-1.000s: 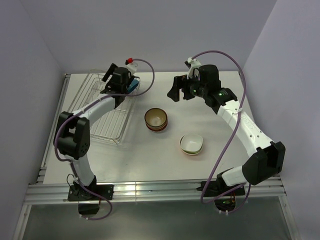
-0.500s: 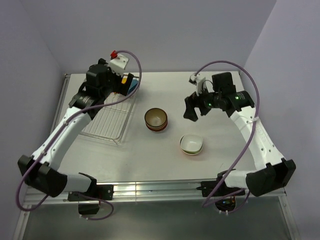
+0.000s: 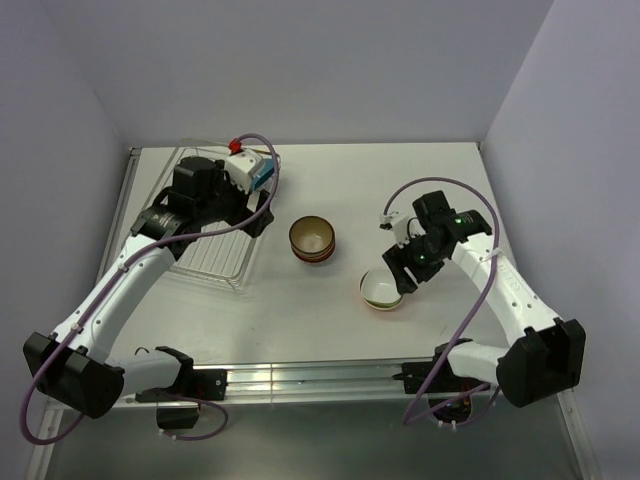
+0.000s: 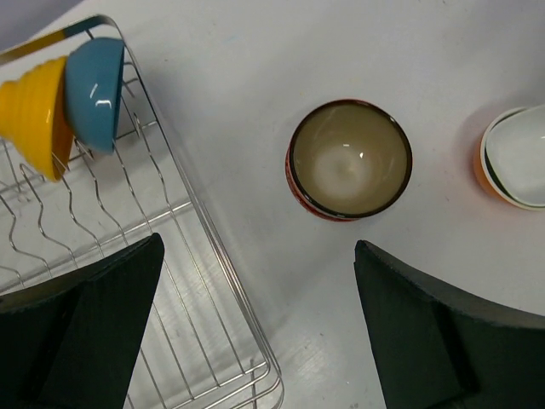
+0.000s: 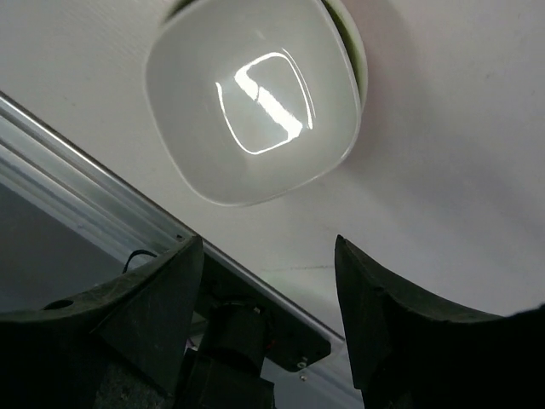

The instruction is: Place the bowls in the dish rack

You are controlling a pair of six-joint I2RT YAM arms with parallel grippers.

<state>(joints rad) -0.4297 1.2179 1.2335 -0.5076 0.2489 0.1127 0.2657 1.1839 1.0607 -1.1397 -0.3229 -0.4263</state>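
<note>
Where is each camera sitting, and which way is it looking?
Top camera: high above and behind the robot, looking down at the table; the left arm and right arm show whole.
Left wrist camera: on the left arm, looking down past the open left claw at the dish rack, brown bowl and white bowl.
Right wrist camera: on the right arm, looking down past the right claw at the white bowl.
Shared: both wrist views show the white bowl.

Bright, even overhead light, hard glare patch inside the white bowl point(image 5: 251, 98)
</note>
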